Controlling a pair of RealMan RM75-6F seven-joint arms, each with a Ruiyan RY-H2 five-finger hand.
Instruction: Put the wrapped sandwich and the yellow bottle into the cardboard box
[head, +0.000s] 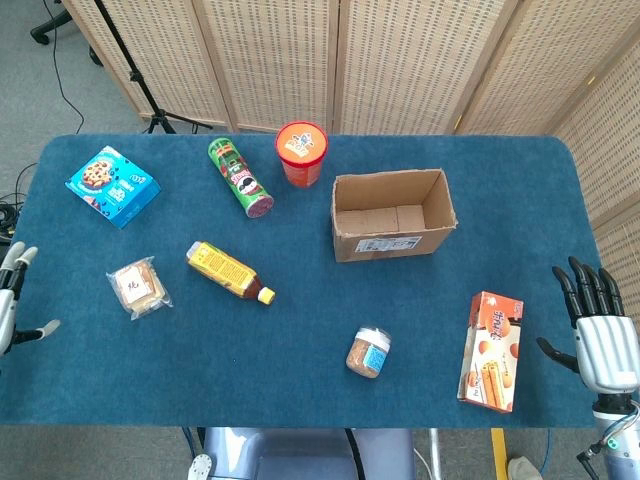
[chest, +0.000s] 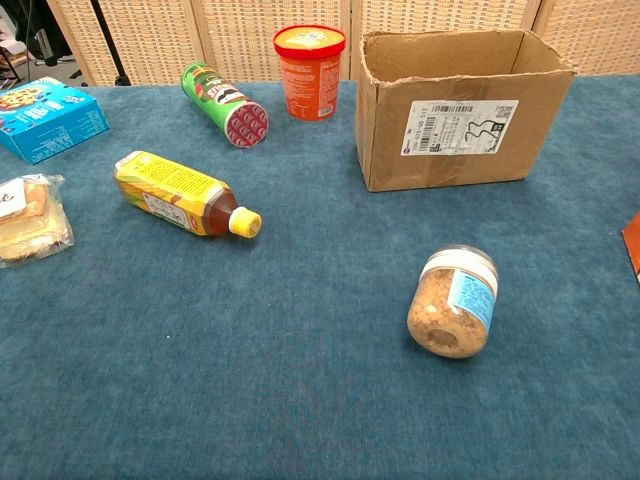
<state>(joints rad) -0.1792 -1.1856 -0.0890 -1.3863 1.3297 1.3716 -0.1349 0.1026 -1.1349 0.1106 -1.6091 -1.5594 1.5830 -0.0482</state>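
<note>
The wrapped sandwich (head: 138, 287) (chest: 28, 217) lies in clear plastic at the table's left front. Just right of it the yellow bottle (head: 228, 271) (chest: 184, 193) lies on its side, its yellow cap toward the front right. The cardboard box (head: 392, 214) (chest: 455, 110) stands open-topped and empty right of centre. My left hand (head: 14, 296) hovers at the table's left edge, fingers apart, holding nothing. My right hand (head: 598, 328) is beyond the right edge, fingers spread and empty. Neither hand shows in the chest view.
A green chip can (head: 241, 177) lies on its side and an orange cup (head: 301, 153) stands behind the bottle. A blue cookie box (head: 113, 186) sits far left. A small jar (head: 368, 352) lies near the front, with an orange snack box (head: 491, 351) to its right.
</note>
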